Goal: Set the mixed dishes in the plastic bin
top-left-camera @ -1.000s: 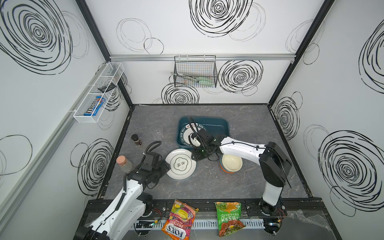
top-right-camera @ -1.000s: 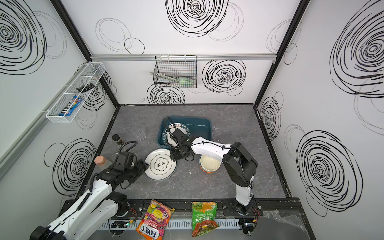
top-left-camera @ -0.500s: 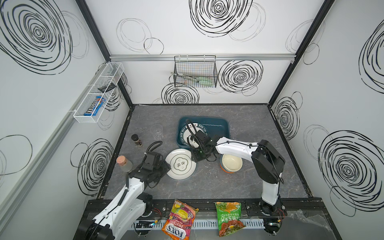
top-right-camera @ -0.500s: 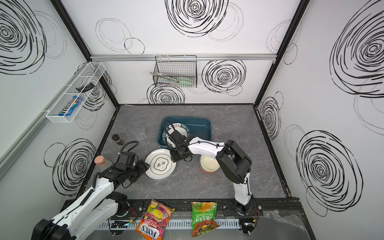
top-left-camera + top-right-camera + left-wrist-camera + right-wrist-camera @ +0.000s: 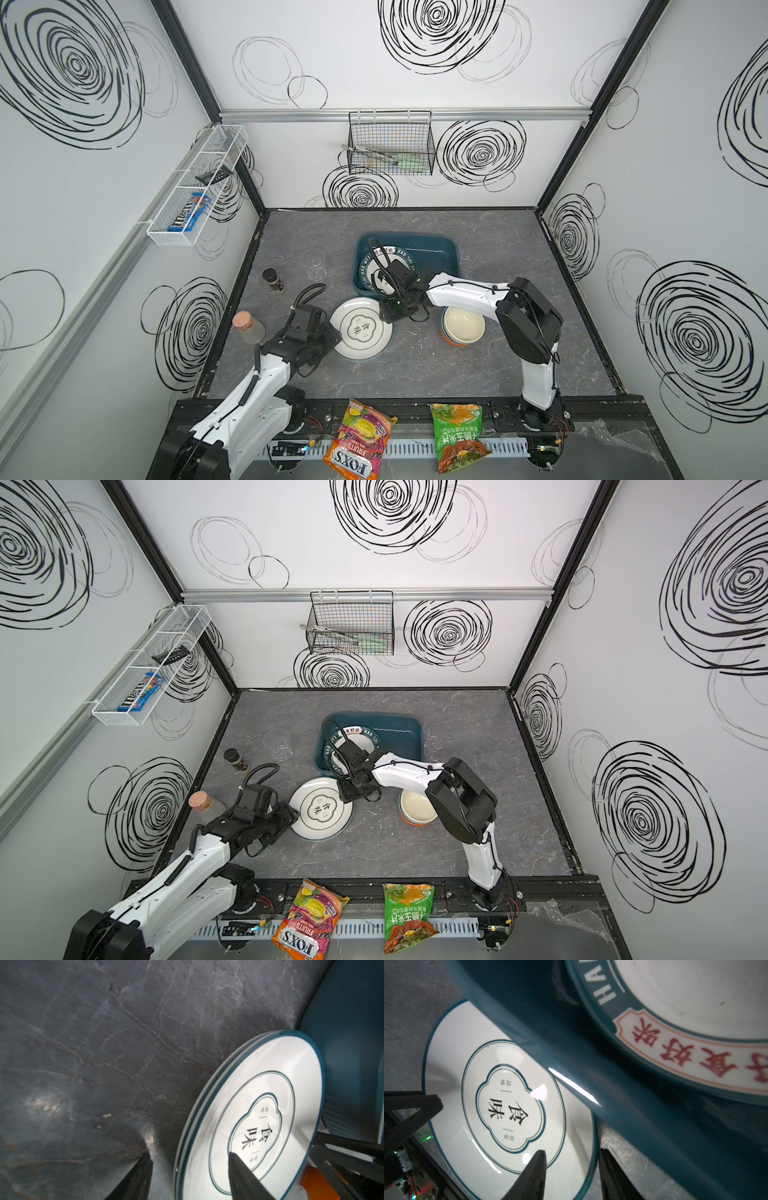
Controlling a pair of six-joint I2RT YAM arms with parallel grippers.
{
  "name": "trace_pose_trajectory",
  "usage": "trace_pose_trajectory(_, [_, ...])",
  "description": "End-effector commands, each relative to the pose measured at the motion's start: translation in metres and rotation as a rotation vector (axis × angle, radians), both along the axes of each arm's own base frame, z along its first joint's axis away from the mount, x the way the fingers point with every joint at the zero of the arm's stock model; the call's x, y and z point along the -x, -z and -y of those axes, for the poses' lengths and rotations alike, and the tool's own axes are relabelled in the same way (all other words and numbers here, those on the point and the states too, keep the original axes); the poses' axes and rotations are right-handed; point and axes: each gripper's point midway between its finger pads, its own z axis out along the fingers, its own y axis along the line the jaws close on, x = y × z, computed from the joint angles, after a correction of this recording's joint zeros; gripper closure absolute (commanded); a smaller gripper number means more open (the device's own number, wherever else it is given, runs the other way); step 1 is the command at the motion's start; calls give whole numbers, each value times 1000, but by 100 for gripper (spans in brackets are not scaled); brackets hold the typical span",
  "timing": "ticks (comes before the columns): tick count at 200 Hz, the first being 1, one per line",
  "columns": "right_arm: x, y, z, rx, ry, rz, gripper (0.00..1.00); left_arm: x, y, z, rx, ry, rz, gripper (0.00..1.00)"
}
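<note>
A white plate with a quatrefoil mark [image 5: 360,328] [image 5: 321,808] lies on the grey table, on top of at least one more plate. My left gripper [image 5: 334,332] [image 5: 190,1154] is open, with one finger over the plate and one outside its near-left rim. My right gripper [image 5: 388,313] [image 5: 571,1150] is open astride the opposite rim, with a gap at the inner finger. Just behind sits the dark teal plastic bin [image 5: 432,253] [image 5: 571,1043], holding a plate with a teal lettered rim [image 5: 388,266] [image 5: 695,1001]. Stacked bowls [image 5: 462,326] and a clear cup [image 5: 312,264] stand on the table.
A dark-capped spice jar [image 5: 273,280] and a cork-topped jar [image 5: 248,328] stand at the left edge. Two snack bags [image 5: 360,440] [image 5: 457,436] lie on the front rail. A black wire basket [image 5: 390,145] and a white mesh basket [image 5: 195,187] hang on the walls.
My left jaws have narrowed around the plate's rim. The right arm's elbow has swung left while its gripper stayed at the rim. The plate has not moved.
</note>
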Motion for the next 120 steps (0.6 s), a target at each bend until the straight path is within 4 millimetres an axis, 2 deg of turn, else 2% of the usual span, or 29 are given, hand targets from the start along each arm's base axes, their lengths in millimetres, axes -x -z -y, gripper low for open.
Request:
trace_pose_trajectory(1, [-2,-8,-7,-15,-4,13,55,-3,1,2,7,6,20,39])
trace_pose_trajectory(120, [5,0,-11,-5,-24,-4,70,-1,5,4,23,10,23,49])
